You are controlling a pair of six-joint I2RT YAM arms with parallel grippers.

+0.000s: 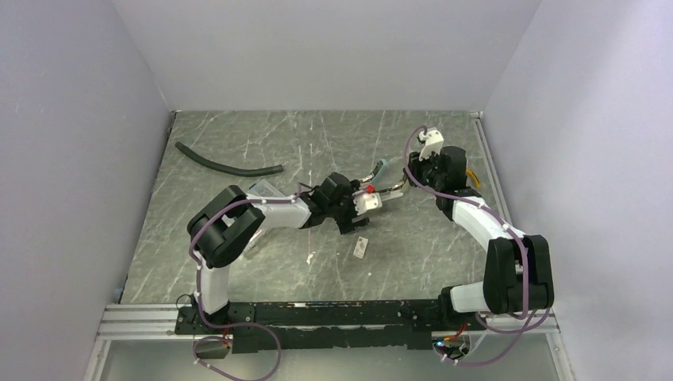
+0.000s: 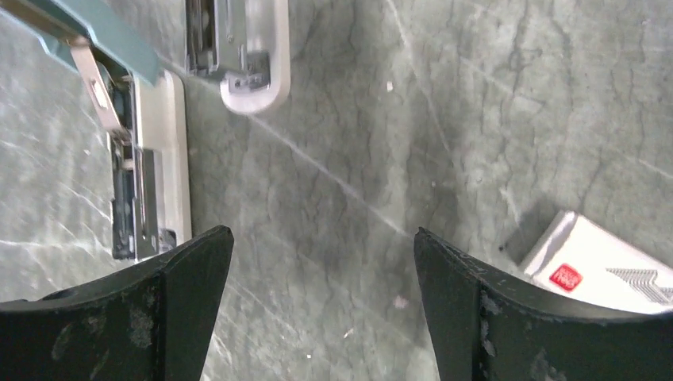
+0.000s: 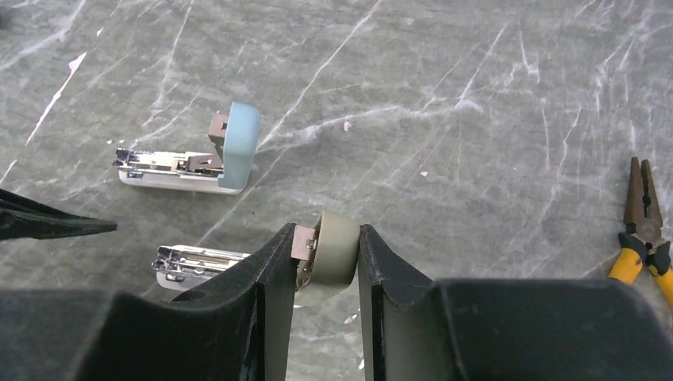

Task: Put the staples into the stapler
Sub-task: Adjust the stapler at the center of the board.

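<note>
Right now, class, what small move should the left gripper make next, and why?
Probably shift the left gripper sideways to the white staple box and close on it. Its jaws stand open and empty over bare table, the box lies beside one finger, and the right gripper is clamped on the raised lid of the beige stapler, leaving the magazine exposed.

The grey-green marbled table [image 1: 413,254] in front of me carries a curved black hose [image 1: 230,168] at its far left and yellow-handled pliers [image 3: 639,226] well apart at the far right. Near the middle, two staplers lie side by side with their lids up and their metal tracks bare: the blue stapler [image 3: 190,165] and the beige stapler [image 3: 206,266]. The small white staple box [image 1: 362,247] with its red mark lies flat, nearer to my bases than either stapler, touching nothing else.
</note>
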